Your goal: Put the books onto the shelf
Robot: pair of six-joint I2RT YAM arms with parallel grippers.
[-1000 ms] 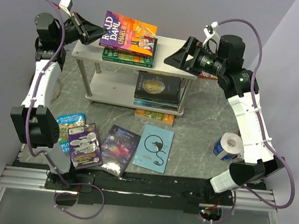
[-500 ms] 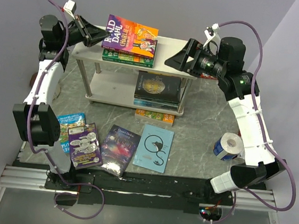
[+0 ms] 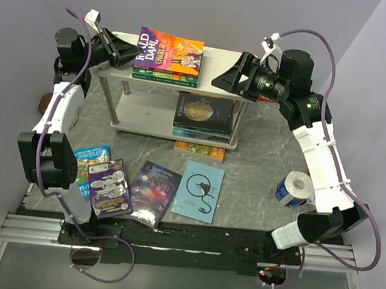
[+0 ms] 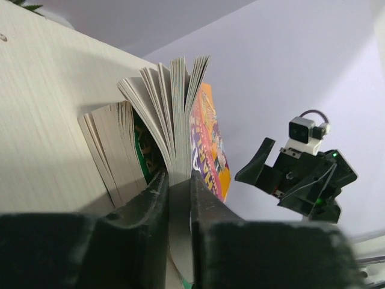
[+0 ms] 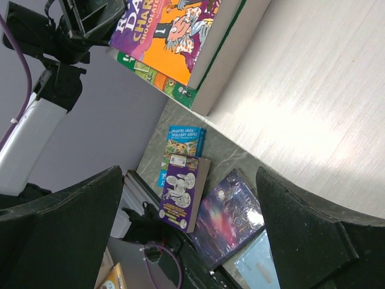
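Note:
The colourful Roald Dahl book [image 3: 170, 47] rests on a green book [image 3: 165, 77] on the shelf's pale top board [image 3: 219, 63], its left edge still held up. My left gripper [image 3: 129, 55] is shut on that book's left edge; in the left wrist view the fingers [image 4: 157, 198] pinch the fanned pages [image 4: 179, 198]. My right gripper [image 3: 225, 75] hangs open over the top board's right part [image 5: 313, 90], with nothing between its jaws [image 5: 189, 174]. On the table lie a green cartoon book [image 3: 87, 163], a purple one [image 3: 109, 187], a dark starry one [image 3: 153, 190] and a light blue one [image 3: 198, 190].
A stack of dark books [image 3: 203, 114] sits on the shelf's white lower board [image 3: 144, 115], and another book [image 3: 199, 149] lies on the table under its front edge. A white-and-blue tape roll [image 3: 295, 188] stands at the right. Walls close in behind and on both sides.
My left gripper has brought the tilted Roald Dahl book down onto the green book, its left edge still held up. The right arm has barely moved.

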